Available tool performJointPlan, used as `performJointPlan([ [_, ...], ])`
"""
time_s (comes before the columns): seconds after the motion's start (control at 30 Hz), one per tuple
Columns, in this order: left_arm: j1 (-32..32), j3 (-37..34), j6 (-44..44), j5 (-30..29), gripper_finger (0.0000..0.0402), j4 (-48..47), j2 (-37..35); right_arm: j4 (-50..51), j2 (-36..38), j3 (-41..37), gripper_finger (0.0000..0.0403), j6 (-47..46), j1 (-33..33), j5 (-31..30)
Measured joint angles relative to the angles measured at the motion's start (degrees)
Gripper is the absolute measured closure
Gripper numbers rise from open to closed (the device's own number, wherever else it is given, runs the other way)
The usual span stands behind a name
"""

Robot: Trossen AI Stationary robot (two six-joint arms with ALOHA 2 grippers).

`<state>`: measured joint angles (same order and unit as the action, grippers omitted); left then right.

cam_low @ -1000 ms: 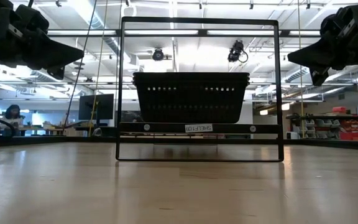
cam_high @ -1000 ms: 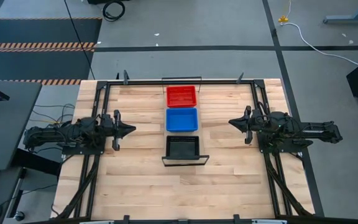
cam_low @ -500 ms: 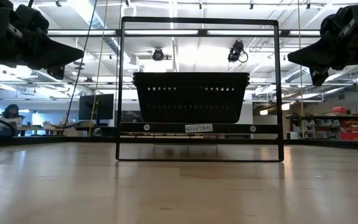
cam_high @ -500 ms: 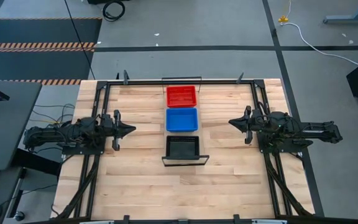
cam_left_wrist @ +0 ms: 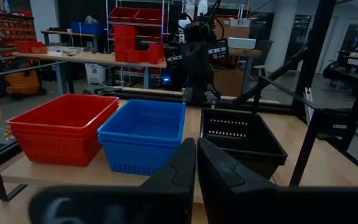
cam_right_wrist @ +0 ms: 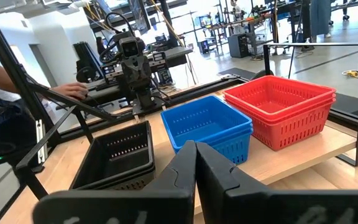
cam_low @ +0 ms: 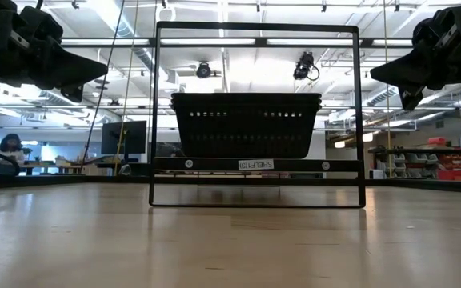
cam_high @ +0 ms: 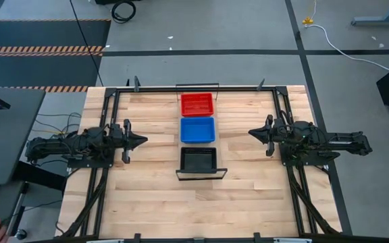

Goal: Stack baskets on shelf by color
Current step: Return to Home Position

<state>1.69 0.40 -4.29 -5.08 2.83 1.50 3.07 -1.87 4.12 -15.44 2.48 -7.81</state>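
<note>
Work is looking finished from above: the red baskets (cam_high: 197, 104), the blue baskets (cam_high: 198, 129) and the black baskets (cam_high: 198, 160) are sitting in one row along the shelf (cam_high: 201, 175), each colour in its own place, and no basket is lying loose on the tabletop (cam_high: 147, 196). The left gripper (cam_high: 142, 140) and the right gripper (cam_high: 251, 132) are hanging well apart from the row, one on either side, carrying nothing.

In the low view the black stack is filling the shelf's near end and hiding the other colours, while both arms are hovering high at the upper corners.

The left wrist view is showing nested rims in the red and blue piles, so these are looking like true stacks. This arm's fingers (cam_left_wrist: 176, 171) are pressing together with nothing between them.

The right wrist view is showing the three piles from the opposite side, and its fingers (cam_right_wrist: 219, 171) are likewise closed and empty.

By my judgement, nothing is remaining.
</note>
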Motion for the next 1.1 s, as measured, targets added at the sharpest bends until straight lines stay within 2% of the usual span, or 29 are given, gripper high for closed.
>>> performJointPlan([
  [0.5, 0.00, -0.02, 0.00, 0.00, 0.0369, 0.00, 0.00, 0.00, 0.00, 0.00, 0.0390, 0.00, 0.01, 0.00],
  [0.9, 0.00, -0.02, 0.00, 0.02, 0.0383, 0.00, 0.00, 0.00, 0.00, 0.00, 0.0391, 0.00, 0.00, 0.01],
  [1.1, 0.00, -0.02, 0.00, 0.02, 0.0376, 0.00, 0.00, 0.00, 0.00, 0.00, 0.0391, 0.00, 0.00, 0.00],
])
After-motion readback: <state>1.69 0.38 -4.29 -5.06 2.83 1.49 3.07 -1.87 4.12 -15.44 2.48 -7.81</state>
